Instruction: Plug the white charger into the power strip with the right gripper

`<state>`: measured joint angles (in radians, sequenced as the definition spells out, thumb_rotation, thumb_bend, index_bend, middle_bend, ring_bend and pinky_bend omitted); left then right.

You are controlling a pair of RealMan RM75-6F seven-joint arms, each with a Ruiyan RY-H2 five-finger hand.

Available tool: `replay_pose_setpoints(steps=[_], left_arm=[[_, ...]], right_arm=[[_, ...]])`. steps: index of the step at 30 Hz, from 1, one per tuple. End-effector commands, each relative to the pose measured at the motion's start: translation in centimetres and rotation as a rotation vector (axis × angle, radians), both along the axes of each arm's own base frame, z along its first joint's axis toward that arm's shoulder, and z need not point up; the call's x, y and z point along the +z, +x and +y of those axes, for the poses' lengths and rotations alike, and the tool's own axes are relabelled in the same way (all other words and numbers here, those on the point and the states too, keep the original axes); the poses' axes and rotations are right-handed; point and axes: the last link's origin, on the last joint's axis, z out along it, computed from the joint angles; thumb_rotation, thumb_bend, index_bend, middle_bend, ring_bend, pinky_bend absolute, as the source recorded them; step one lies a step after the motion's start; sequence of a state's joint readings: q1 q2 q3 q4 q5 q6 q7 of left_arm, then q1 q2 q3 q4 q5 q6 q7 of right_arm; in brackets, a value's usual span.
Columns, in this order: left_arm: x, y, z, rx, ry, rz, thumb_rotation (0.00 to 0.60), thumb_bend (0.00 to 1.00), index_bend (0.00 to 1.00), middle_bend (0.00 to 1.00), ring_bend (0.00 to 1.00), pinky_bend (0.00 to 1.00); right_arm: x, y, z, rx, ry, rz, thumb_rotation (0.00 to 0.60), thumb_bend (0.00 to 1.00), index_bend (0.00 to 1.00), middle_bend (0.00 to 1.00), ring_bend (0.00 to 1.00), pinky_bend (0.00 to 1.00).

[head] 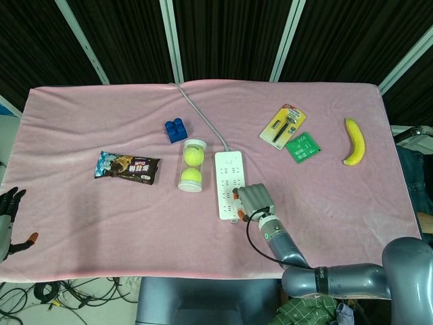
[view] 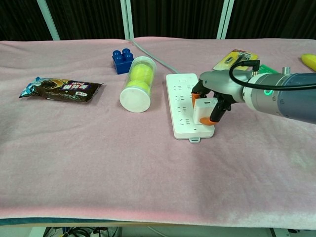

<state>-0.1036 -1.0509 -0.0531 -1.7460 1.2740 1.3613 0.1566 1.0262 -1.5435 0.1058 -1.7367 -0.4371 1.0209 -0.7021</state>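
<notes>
The white power strip (view: pixel 183 101) (head: pixel 227 176) lies lengthwise at the table's middle, its grey cord (head: pixel 199 112) running to the far edge. My right hand (view: pixel 213 97) (head: pixel 252 200) grips the white charger (view: pixel 204 112) from the right, orange fingertips on both sides. The charger stands upright on the strip's near right part; whether its prongs are fully in I cannot tell. In the head view the hand partly hides the charger. My left hand (head: pixel 8 218) hangs off the table's left edge, fingers apart, holding nothing.
A clear tube of tennis balls (view: pixel 137 84) lies just left of the strip, with a blue brick (view: pixel 122 60) behind it. A snack packet (view: pixel 61 89) sits far left. Behind the right hand are a yellow card pack (head: pixel 283 125), a green packet (head: pixel 302 147) and a banana (head: pixel 354 142).
</notes>
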Motion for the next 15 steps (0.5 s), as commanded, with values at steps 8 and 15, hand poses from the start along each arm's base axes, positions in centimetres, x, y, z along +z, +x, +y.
replay_pose_setpoints(steps=[8,15], left_arm=[[0.04,0.00,-0.01,0.000,0.000,-0.001,0.600,0.24,0.00,0.00,0.00,0.04],[0.06,0.01,-0.04,-0.002,-0.001,-0.001,0.600,0.24,0.00,0.00,0.00,0.04]], right_arm=[[-0.46,-0.17,-0.06,0.000,0.008,0.008,0.600,0.47,0.97,0.84,0.83,0.61],[-0.58,-0.48,0.12,-0.004,0.019,0.017,0.600,0.47,0.99,0.85,0.84,0.62]])
